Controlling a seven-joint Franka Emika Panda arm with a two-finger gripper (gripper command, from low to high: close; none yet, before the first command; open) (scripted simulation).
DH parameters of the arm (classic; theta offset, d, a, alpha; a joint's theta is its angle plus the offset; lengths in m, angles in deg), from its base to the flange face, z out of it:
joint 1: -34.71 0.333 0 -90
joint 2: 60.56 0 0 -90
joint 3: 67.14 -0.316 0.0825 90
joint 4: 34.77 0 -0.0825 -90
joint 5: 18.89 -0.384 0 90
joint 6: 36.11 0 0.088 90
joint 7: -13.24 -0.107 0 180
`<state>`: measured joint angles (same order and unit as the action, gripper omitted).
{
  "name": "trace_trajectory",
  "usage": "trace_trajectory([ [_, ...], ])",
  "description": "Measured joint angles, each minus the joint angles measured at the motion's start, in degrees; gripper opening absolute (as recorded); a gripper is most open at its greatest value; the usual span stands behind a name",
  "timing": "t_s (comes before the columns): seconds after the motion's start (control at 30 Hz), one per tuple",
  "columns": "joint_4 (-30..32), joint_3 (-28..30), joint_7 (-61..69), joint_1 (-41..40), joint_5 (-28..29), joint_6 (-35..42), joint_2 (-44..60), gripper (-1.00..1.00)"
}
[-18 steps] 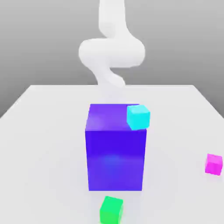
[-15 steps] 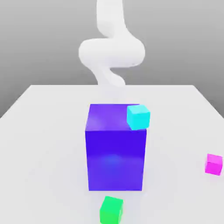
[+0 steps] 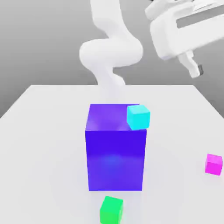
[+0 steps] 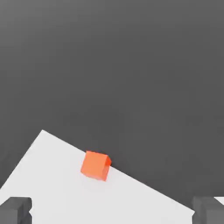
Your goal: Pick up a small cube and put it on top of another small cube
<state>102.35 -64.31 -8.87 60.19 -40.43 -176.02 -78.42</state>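
White table, orange cube near edge.

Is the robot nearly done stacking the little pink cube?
Not yet, the pink cube isn't stacked. The pink cube sits alone on the white table, at the exterior view's right. The gripper hangs high above with open fingers, holding nothing. The hand view looks at an orange cube near the table's edge. Left to do: go down, grab the pink cube, lift it and set it on another small cube.
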Motion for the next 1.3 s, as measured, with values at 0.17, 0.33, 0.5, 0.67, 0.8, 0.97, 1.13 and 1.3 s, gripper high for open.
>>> trace_trajectory([
  [0.17,1.4,-2.5,3.9,3.6,-2.6,-2.3,6.5,0.0],
  [0.33,2.9,-5.4,6.1,7.1,-2.9,-5.2,12.6,0.0],
  [0.5,4.7,-7.4,6.5,11.3,-0.5,-8.7,18.1,0.0],
  [0.67,6.7,-8.2,4.6,14.9,5.0,-12.6,23.0,0.0],
  [0.8,8.3,-7.7,1.0,17.9,12.2,-15.7,26.4,0.0],
  [0.97,9.5,-5.3,-4.6,22.4,22.3,-19.5,30.4,0.0],
  [1.13,8.1,-4.2,-5.6,23.6,24.0,-25.6,37.9,0.0],
  [1.3,7.7,-4.1,-5.7,23.6,24.0,-27.7,40.6,-1.0],
])
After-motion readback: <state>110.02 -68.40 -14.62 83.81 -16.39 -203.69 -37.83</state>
